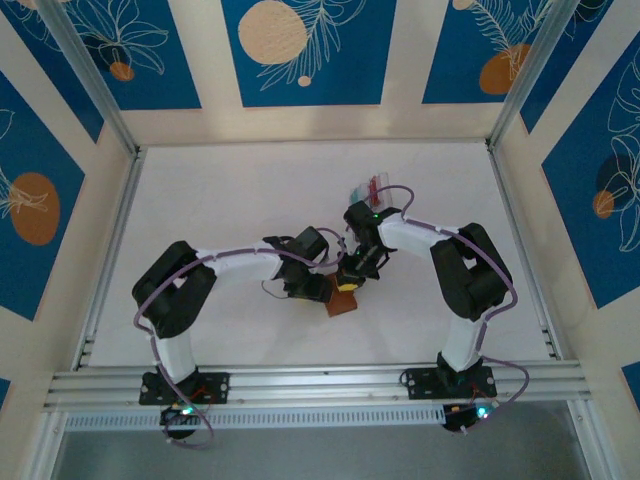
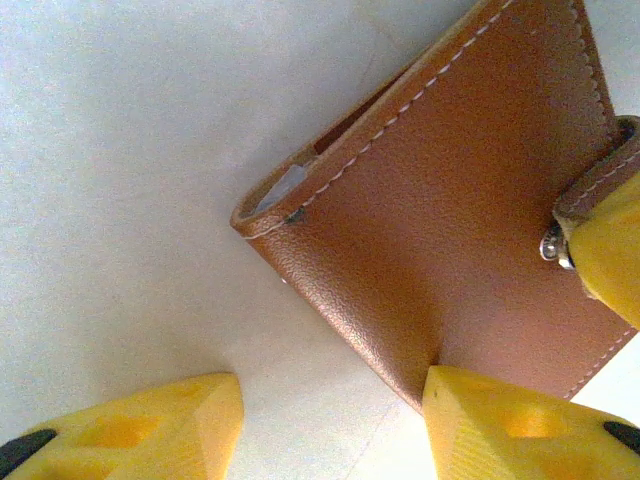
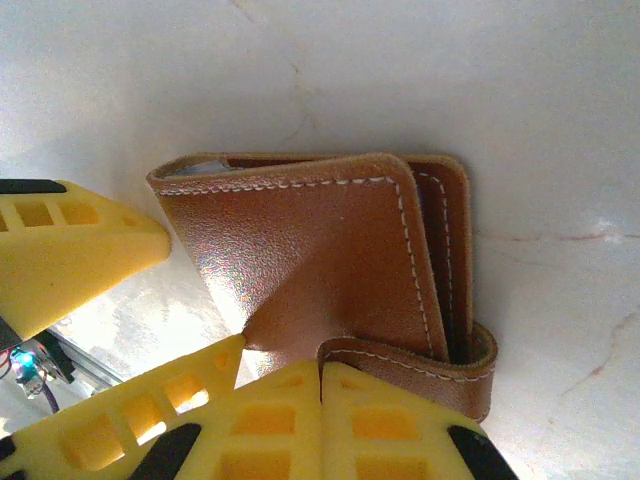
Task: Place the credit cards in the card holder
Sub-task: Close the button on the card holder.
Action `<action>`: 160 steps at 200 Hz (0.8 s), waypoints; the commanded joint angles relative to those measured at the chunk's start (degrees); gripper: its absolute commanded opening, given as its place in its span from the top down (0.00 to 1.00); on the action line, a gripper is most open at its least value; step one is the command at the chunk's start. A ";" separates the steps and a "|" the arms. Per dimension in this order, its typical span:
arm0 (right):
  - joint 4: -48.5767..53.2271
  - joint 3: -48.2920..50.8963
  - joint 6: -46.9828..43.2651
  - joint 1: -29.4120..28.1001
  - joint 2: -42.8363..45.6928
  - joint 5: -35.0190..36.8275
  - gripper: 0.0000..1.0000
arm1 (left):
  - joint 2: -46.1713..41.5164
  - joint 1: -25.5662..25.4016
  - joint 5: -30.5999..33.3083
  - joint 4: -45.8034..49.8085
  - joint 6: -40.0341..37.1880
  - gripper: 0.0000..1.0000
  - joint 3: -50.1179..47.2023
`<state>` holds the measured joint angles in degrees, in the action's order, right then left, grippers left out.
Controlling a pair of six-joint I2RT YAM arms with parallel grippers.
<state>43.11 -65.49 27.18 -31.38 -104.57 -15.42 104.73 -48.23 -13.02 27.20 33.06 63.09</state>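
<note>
The card holder (image 1: pixel 343 301), a folded brown leather wallet, lies on the white table between both arms. In the left wrist view my left gripper (image 2: pixel 330 432) is open. Its right finger (image 2: pixel 520 425) touches the card holder's (image 2: pixel 450 210) near edge and bare table lies between the fingers. In the right wrist view my right gripper (image 3: pixel 322 375) is shut, with the curled snap tab (image 3: pixel 410 362) of the card holder (image 3: pixel 310 260) ending at the seam between its fingertips. The credit cards (image 1: pixel 371 186), red and teal, stand farther back.
A clear plastic tray (image 1: pixel 362 194) behind the right arm holds the cards. Aluminium frame rails (image 1: pixel 300 385) run along the near edge and up both sides. Both left-gripper fingers (image 3: pixel 70 250) crowd the wallet's left side in the right wrist view.
</note>
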 commanded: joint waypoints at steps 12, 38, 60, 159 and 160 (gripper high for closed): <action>2.15 0.10 -0.64 -1.06 -1.57 -0.38 1.00 | 4.78 -0.81 -2.02 -2.68 1.14 0.48 -3.51; 1.71 0.56 -0.05 -1.85 -2.30 0.85 1.00 | 4.70 -0.81 -2.01 -2.76 1.13 0.48 -3.68; 1.06 1.57 0.98 -2.11 -2.47 2.18 1.00 | 4.62 -0.73 -2.01 -2.71 1.15 0.48 -3.68; -1.34 2.07 3.46 -3.33 -2.06 5.57 1.00 | 2.34 -0.04 -2.16 -1.99 1.57 0.48 -3.31; -1.35 2.01 3.52 -3.34 -1.92 5.57 1.00 | 2.24 -0.03 -2.13 -1.89 1.57 0.48 -3.27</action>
<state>42.15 -65.49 29.21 -33.28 -104.88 -12.53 104.29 -48.10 -13.21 26.52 33.76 62.50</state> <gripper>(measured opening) 0.049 0.523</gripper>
